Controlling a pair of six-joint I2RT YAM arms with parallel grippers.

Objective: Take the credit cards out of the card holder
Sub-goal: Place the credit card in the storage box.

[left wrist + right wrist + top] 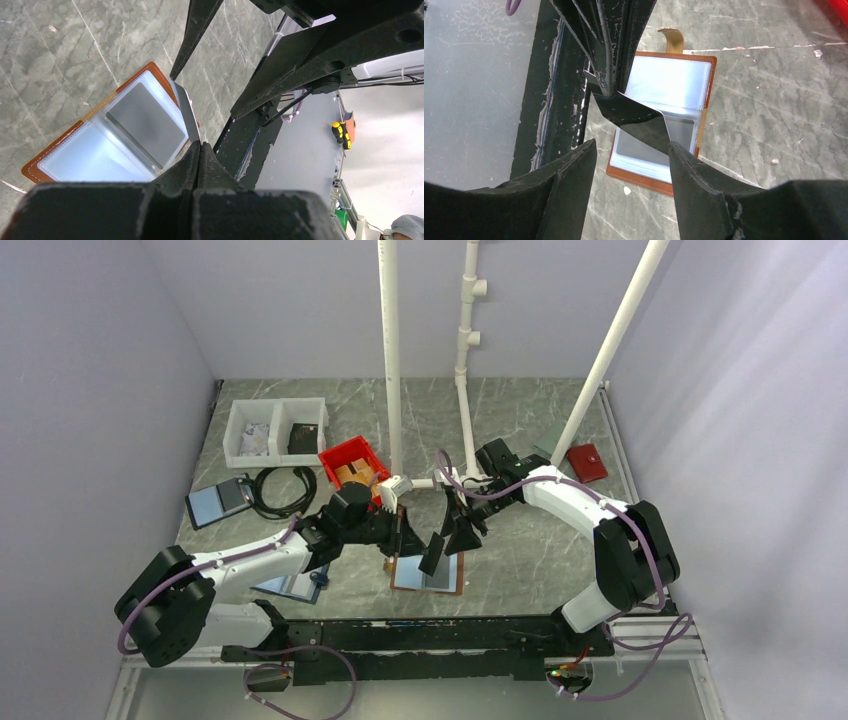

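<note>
The brown card holder [414,574] lies open on the table near the front edge, pale blue and grey panels up; it also shows in the left wrist view [75,155] and the right wrist view [674,80]. My left gripper [200,146] is shut on the corner of a dark glossy card [636,122], held tilted above the holder. This gripper shows in the top view [400,532]. My right gripper [631,145] is open, its fingers either side of the card's free end without touching it, well above the holder [448,543]. A grey card [684,131] sits in the holder's pocket.
A red bin [352,462], a white two-compartment tray [275,428], a black cable coil [283,490] and a blue-edged folder [218,500] lie at the back left. Another blue-edged folder [295,585] lies under my left arm. A red wallet [586,461] is at the back right. White pipes [390,360] stand behind.
</note>
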